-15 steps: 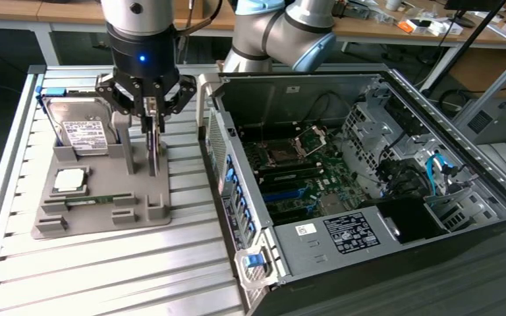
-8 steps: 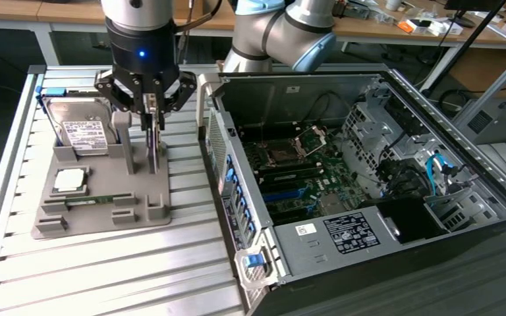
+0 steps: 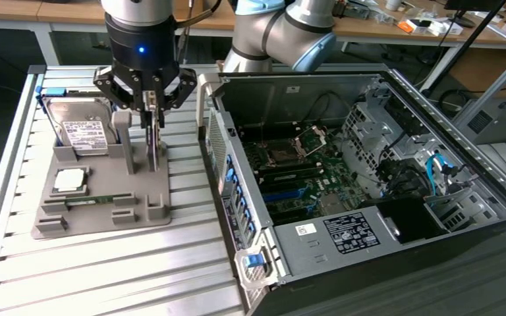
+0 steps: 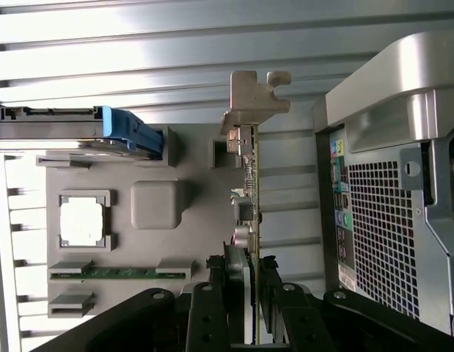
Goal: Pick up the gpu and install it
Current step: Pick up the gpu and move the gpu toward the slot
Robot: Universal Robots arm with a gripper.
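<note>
We have the claw (image 3: 151, 99) clamped on the gpu (image 3: 153, 145), which stands upright in its gray holder (image 3: 95, 224) on the counter (image 3: 103, 276) beside the open case (image 3: 323, 253): grasp done, lift and install pending.

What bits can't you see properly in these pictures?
1. The gpu: the wrist view sees it edge-on, so its flat faces are hidden.
2. The gpu's top edge: in the exterior view, the gripper covers it.
3. The hard drive label: in the exterior view, the print is too small to read.
4. The computer case: the exterior view's bottom edge cuts off its near corner.
</note>
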